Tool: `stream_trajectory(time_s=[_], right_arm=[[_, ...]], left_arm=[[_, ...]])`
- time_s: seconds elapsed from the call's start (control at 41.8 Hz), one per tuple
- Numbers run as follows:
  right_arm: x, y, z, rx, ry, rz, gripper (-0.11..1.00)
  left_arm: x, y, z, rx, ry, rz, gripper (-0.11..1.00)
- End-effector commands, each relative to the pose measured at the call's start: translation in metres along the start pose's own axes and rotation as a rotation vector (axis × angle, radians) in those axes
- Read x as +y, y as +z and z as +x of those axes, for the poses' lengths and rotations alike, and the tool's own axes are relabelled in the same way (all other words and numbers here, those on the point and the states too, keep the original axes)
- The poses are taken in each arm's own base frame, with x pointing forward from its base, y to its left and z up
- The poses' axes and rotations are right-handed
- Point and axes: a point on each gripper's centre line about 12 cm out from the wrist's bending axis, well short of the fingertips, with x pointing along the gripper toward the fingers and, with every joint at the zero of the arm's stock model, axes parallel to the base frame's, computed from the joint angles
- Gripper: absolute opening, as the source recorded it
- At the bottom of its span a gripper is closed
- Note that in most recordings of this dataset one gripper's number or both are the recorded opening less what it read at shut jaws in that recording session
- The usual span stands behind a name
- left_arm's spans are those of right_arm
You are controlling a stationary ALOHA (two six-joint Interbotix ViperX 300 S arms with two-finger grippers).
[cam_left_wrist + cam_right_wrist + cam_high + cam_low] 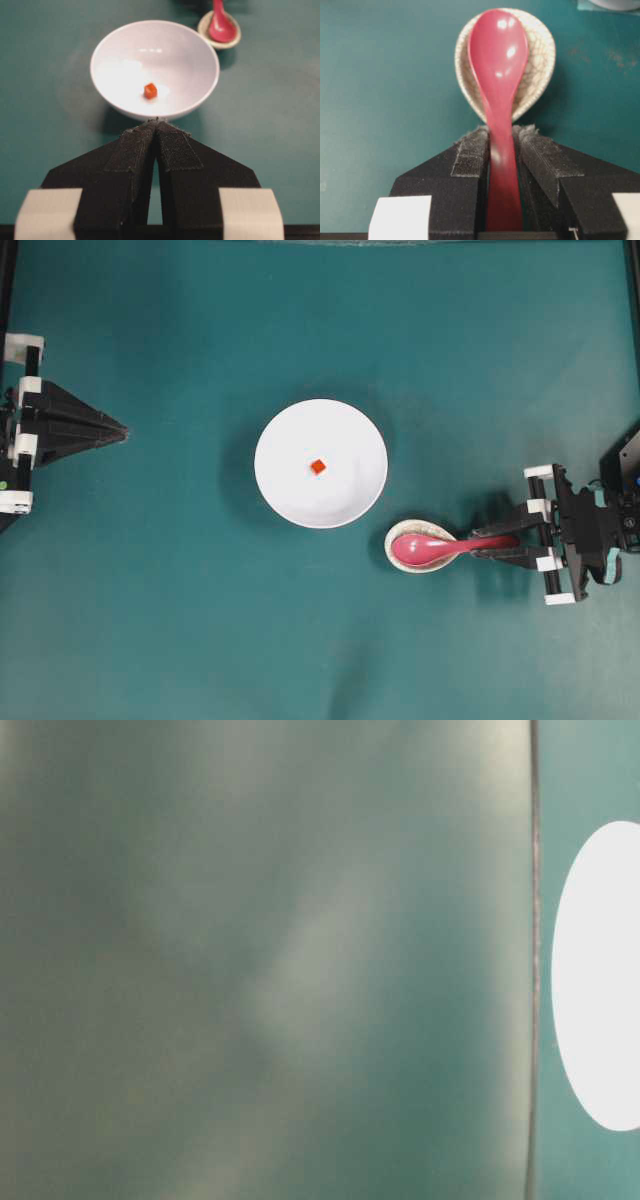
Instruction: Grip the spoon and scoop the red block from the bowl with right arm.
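The pink spoon [425,548] lies with its scoop in a speckled off-white rest [402,531] and its handle pointing right. My right gripper [478,545] is shut on the spoon's handle; in the right wrist view the spoon [497,60] runs down between both pads of the gripper [500,131], which press its sides. The white bowl [345,435] sits mid-table, up and left of the rest, with the tiny red block [318,467] near its centre. My left gripper [125,430] is shut and empty at the left edge, pointing at the bowl [120,55] and block [150,90].
The crackle-glazed spoon rest [540,65] almost touches the bowl's lower right rim. Green mat [150,620] covers the table. The table-level view is a blur, with only a white oval [600,980] at its right edge.
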Motion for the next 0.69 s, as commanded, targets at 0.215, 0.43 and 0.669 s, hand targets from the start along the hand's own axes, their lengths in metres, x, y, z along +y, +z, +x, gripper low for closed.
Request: stream_trajectory(time_s=[0.215, 0.43, 0.669], right_arm=[[0.004, 0.017, 0.002, -0.071, 0.012, 0.026, 0.24], [0.001, 0.039, -0.003, -0.141, 0.012, 0.076, 0.24], [-0.009, 0.066, -0.010, -0.183, -0.008, 0.099, 0.24]], left_arm=[[0.000, 0.004, 0.001, -0.009, 0.002, 0.001, 0.00], [0.000, 0.004, 0.001, -0.008, 0.002, 0.001, 0.00], [0.000, 0.004, 0.001, -0.009, 0.002, 0.001, 0.00]])
